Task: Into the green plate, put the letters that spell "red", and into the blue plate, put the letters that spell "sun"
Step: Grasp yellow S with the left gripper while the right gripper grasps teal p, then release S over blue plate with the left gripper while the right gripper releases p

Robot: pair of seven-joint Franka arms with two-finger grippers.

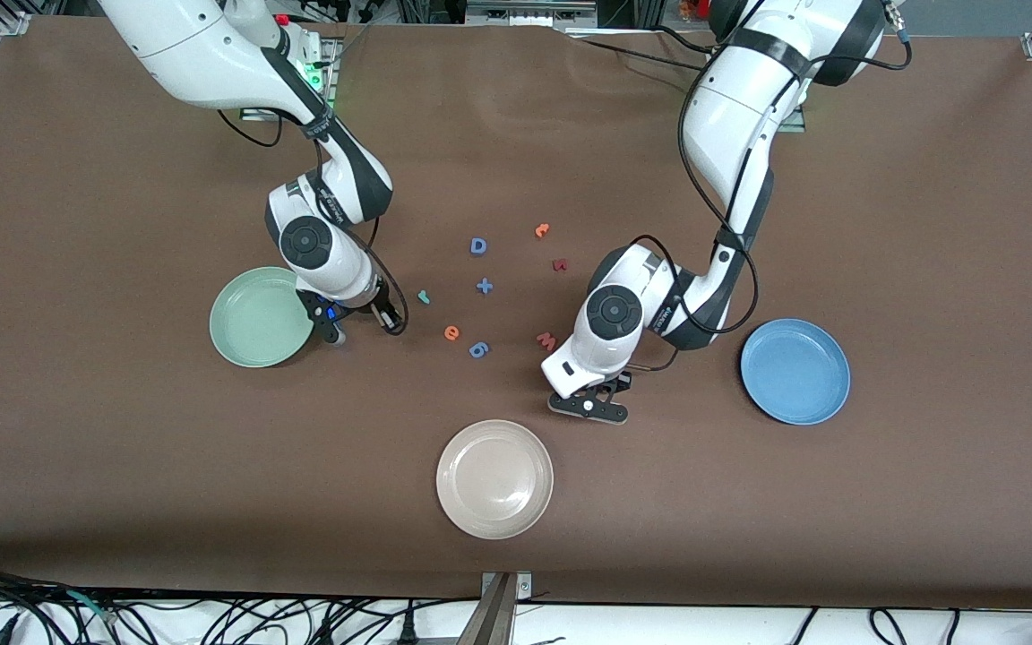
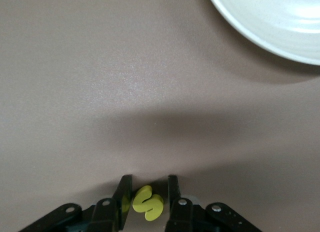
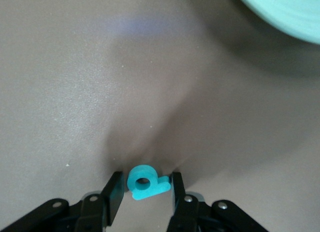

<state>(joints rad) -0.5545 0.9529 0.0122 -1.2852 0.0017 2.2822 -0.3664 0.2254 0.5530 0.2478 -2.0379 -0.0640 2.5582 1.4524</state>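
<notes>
The brown tabletop [image 1: 77, 430] carries three round plates: the green plate [image 1: 252, 322] toward the right arm's end, the blue plate [image 1: 795, 371] toward the left arm's end, and a beige-white plate [image 1: 494, 478] nearest the front camera between them. The right gripper [image 1: 361, 324] sits low just beside the green plate, its jaws around a teal "d"/"p" letter [image 3: 145, 182] with the pads at its sides, not clearly touching. The left gripper [image 1: 589, 405] is low near the beige-white plate, jaws slightly spread around a yellow "s" [image 2: 146, 202]. Mid-table lie a teal "r" [image 1: 424, 296], orange "e" [image 1: 451, 333], blue D [image 1: 478, 246], blue plus [image 1: 484, 286] and reddish w [image 1: 546, 340].
</notes>
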